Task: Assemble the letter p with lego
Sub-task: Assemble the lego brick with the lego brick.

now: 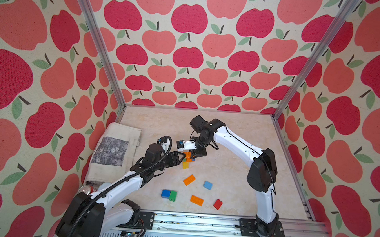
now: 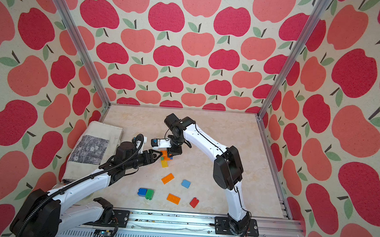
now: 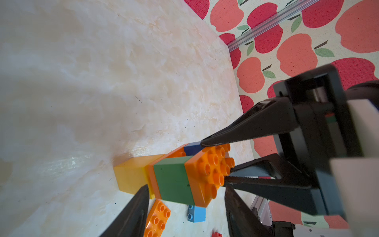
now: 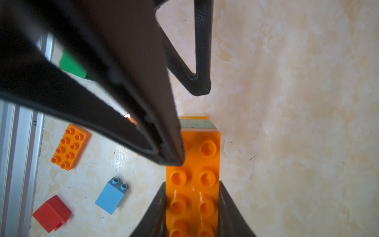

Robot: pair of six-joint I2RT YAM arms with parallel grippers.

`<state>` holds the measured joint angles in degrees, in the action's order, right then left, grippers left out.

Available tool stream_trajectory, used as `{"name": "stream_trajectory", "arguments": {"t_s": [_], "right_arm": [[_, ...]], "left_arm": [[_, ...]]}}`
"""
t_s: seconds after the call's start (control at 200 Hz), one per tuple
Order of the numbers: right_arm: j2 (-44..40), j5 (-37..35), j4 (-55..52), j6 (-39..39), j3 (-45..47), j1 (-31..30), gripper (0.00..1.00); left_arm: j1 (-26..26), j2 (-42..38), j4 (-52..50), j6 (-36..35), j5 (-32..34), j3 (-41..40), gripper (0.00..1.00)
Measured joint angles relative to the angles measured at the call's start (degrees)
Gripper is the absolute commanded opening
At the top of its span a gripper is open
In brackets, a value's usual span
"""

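A small lego stack stands mid-table: a yellow brick at the base, then an orange plate, green and dark blue bricks, and a long orange plate on top. My right gripper is shut on that top plate's long sides. My left gripper is open and straddles the stack. One of its fingers is low by the yellow brick. The other finger is over the top studs. I cannot tell whether they touch.
Loose lego lies nearer the front: two orange plates, a light blue brick, a joined blue and green pair and a red brick. A folded cloth bag and a can sit at the left wall.
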<state>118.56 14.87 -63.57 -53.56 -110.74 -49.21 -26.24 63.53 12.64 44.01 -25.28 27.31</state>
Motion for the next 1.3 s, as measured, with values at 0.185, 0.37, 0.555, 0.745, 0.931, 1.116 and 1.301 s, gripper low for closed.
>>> {"name": "stream_trajectory", "arguments": {"t_s": [0.185,0.37,0.555,0.745,0.931,1.116,1.301], "right_arm": [[0.00,-0.44,0.00,-0.11,-0.02,-0.17,0.24],[0.24,-0.94,-0.50,-0.22,-0.57,-0.24,0.24],[0.39,-1.75,-0.61,-0.20,-0.74,-0.55,0.24],[0.44,-2.16,-0.61,-0.17,-0.96,-0.57,0.24],[0.81,-2.38,-0.90,-0.20,-1.66,-0.68,0.24],[1.20,-2.40,-1.49,-0.20,-2.32,-0.79,0.24],[1.62,-2.36,-2.29,-0.20,-3.08,-0.98,0.24]], "left_arm": [[0.02,0.28,0.02,0.02,0.00,0.20,0.58],[0.02,0.96,0.04,0.00,-0.02,0.42,0.57],[0.02,2.16,0.61,0.04,-0.09,0.59,0.57],[0.00,2.60,0.90,0.04,-0.20,0.83,0.53],[0.00,2.60,1.25,0.04,-0.02,0.83,0.50],[0.02,2.43,2.29,0.70,-0.02,0.22,0.51],[0.13,2.38,2.99,1.62,-0.04,-0.09,0.55]]}}
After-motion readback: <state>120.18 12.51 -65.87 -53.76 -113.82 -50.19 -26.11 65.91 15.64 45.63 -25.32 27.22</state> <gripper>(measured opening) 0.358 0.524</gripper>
